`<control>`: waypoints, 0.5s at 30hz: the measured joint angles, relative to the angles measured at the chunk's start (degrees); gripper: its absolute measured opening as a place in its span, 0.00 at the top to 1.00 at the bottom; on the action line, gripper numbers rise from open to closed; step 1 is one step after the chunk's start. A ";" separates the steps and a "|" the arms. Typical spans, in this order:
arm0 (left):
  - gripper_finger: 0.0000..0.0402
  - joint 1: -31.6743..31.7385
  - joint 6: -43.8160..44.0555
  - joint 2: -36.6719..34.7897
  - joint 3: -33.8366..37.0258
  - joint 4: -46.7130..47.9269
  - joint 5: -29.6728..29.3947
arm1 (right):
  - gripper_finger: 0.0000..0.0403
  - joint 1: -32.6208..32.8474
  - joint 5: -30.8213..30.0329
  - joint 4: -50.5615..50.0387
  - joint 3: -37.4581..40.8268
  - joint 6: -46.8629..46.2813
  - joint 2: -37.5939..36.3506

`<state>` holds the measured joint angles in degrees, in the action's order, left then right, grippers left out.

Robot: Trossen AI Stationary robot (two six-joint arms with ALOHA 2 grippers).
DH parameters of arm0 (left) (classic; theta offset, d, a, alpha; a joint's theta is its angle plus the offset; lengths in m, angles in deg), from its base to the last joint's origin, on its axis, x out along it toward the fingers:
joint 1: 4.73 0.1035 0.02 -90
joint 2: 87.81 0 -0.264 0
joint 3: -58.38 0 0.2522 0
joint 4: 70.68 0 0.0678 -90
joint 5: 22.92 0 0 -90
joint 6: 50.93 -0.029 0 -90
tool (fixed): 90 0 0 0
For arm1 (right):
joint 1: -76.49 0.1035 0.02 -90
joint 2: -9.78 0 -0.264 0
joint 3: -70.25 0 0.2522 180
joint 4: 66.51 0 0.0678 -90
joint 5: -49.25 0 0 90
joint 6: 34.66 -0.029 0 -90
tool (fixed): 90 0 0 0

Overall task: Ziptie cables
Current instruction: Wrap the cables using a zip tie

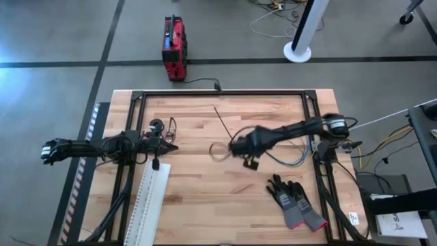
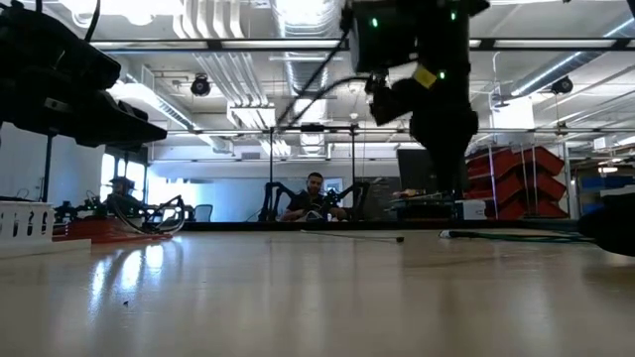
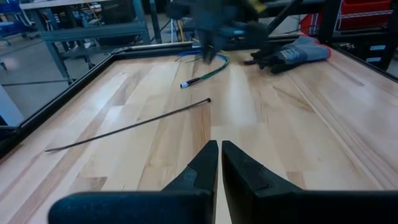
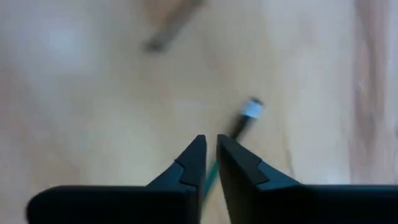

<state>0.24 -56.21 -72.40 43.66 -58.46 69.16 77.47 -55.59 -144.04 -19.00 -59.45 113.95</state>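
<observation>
Cables (image 1: pixel 290 158) are lying loose on the table's (image 1: pixel 205 198) right half, under the right arm, which is reaching toward the centre. The right gripper (image 4: pixel 210 151) is hovering with fingers nearly closed, holding nothing, a cable end just beside its tips. The left gripper (image 3: pixel 219 157), near-closed and empty, is waiting at the left edge. Gloves (image 1: pixel 293 201) are lying nearby.

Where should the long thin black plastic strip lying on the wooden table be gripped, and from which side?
Grip the long thin black plastic strip near its middle, coming straight down from above with the jaws across its width. It lies flat on the light wooden table, so no side gives an edge to catch.
</observation>
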 joint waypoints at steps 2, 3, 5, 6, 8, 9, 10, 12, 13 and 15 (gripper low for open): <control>0.99 0.02 0.00 0.01 0.01 0.00 -0.01 | 0.84 -3.29 0.46 1.29 3.38 -1.17 -0.99; 0.99 0.02 0.00 0.01 0.00 -0.01 -0.01 | 0.80 -4.92 1.58 2.38 4.96 -1.00 -1.41; 0.99 0.01 0.00 0.00 0.00 -0.14 -0.01 | 0.74 -7.77 5.17 5.53 7.77 -0.12 -1.88; 0.99 0.01 0.00 0.00 0.00 -0.15 0.00 | 0.71 -9.10 6.99 7.60 9.09 0.43 -1.96; 0.99 0.02 0.00 -0.01 0.01 -0.20 0.00 | 0.65 -11.26 10.40 12.26 11.71 1.94 -1.85; 0.99 0.01 0.00 -0.01 0.00 -0.22 0.00 | 0.63 -12.06 11.91 14.48 12.74 2.44 -1.61; 0.99 0.02 0.02 -0.01 0.01 -0.22 0.00 | 0.61 -12.75 13.34 16.93 13.74 2.96 -1.52; 0.99 0.02 0.00 0.01 0.01 -0.20 -0.02 | 0.59 -13.44 15.09 18.87 14.94 4.33 -1.44; 0.99 0.02 0.00 0.05 0.01 -0.26 0.00 | 0.58 -13.71 15.49 19.16 15.24 4.89 -1.46; 0.99 0.00 0.00 0.08 -0.01 -0.13 -0.01 | 0.58 -13.80 15.62 19.63 16.04 5.50 -1.59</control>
<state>0.24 -56.21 -72.32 43.65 -58.60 69.15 63.67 -39.96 -124.41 -2.97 -53.95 112.37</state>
